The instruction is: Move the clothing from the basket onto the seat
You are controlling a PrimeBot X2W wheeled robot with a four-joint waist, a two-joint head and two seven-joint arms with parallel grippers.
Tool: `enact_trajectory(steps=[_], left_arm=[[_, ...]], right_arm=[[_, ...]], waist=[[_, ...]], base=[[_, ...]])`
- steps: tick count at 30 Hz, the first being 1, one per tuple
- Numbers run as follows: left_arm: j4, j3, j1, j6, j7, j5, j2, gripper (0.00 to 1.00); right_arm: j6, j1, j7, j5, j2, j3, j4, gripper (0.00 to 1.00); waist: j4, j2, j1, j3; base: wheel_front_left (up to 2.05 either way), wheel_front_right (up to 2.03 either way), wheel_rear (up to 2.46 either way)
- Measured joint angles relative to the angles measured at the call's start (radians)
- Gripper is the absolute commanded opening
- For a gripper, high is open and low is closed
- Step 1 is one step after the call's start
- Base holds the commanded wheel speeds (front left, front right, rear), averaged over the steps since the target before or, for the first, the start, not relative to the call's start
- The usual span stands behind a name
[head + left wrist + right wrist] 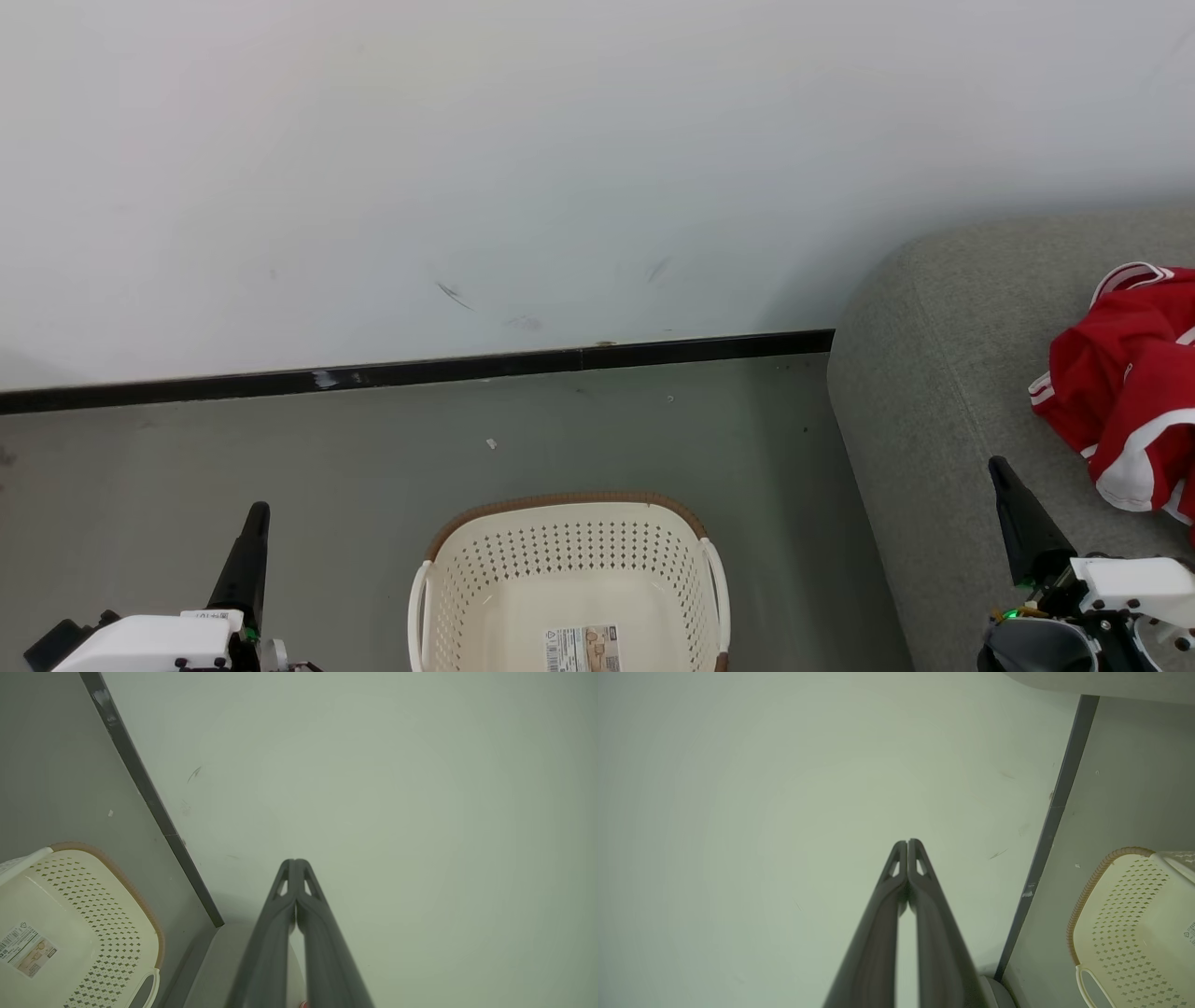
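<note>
The floor (187, 448) before me is a dull grey-green and meets the wall (560, 140) at a black skirting (420, 373). The basket (560, 501) stands upright on it, straight ahead of me and close, well apart from the skirting. A label (582, 649) shows on its bottom. A small white speck (491, 444) lies on the floor between basket and skirting. To my right the seat (934, 373) rests on the same floor, its rounded corner near the wall, with a strip of floor between it and the basket. On it lies the clothing (1120, 373), red with white stripes, crumpled in a heap.
</note>
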Motion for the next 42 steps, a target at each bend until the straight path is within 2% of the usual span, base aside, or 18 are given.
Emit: enact_trajectory(steps=[42], left_arm=[[0.01, 0.001, 0.0, -0.008, 0.0, 0.0, 0.0, 0.0]], right_arm=[[0.0, 0.0, 0.0, 0.0, -0.001, 0.0, 0.001, 0.0]], waist=[[0.0, 0.0, -0.0001, 0.0]], base=[[0.0, 0.0, 0.0]])
